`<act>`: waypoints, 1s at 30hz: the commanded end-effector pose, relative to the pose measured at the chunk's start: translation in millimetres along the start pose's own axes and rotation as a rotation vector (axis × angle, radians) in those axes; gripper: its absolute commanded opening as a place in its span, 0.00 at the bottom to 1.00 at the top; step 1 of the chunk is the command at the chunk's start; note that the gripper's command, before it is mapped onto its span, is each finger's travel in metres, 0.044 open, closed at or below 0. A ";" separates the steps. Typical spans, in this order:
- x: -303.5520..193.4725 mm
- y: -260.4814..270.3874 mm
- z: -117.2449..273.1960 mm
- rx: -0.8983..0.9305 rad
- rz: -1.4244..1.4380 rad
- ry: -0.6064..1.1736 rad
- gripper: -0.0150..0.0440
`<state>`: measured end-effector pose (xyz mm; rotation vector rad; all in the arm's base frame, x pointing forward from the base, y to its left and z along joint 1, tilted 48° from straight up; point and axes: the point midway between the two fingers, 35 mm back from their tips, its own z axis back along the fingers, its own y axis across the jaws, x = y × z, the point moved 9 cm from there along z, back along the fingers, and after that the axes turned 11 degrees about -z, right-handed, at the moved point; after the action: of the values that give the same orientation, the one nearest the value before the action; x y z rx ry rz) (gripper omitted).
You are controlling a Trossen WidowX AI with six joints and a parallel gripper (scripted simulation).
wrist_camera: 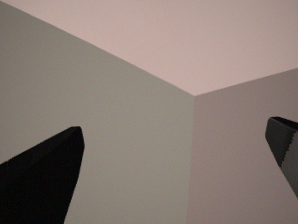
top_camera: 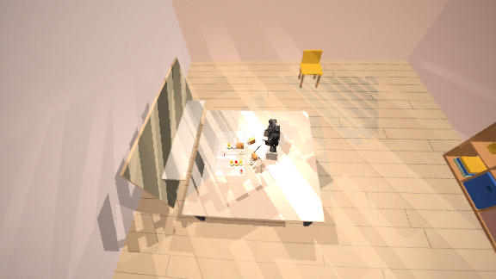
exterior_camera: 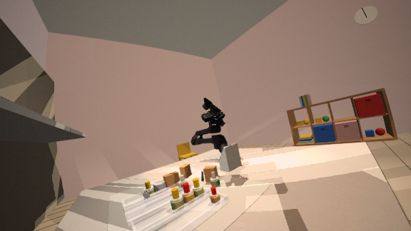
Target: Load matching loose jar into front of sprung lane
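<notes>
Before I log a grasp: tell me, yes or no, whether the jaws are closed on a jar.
No. In the wrist view the gripper has its jaws spread wide apart, with only bare wall between them and no jar.

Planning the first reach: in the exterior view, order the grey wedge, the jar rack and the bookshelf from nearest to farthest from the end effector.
1. Grey wedge, below the end effector, at the arm's base.
2. Jar rack, low on the near table.
3. Bookshelf, across the room at right.
</notes>
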<state>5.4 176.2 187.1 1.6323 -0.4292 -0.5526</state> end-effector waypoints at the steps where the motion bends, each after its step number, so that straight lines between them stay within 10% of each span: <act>1: -0.4 -0.5 -1.5 -0.008 0.015 -0.004 0.98; 17: 47.3 -88.3 -119.1 -1.090 1.060 -0.122 1.00; 30: 158.4 -157.9 -130.6 -2.228 1.107 0.382 1.00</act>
<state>165.5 241.1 59.4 -0.3751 -0.5292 0.1652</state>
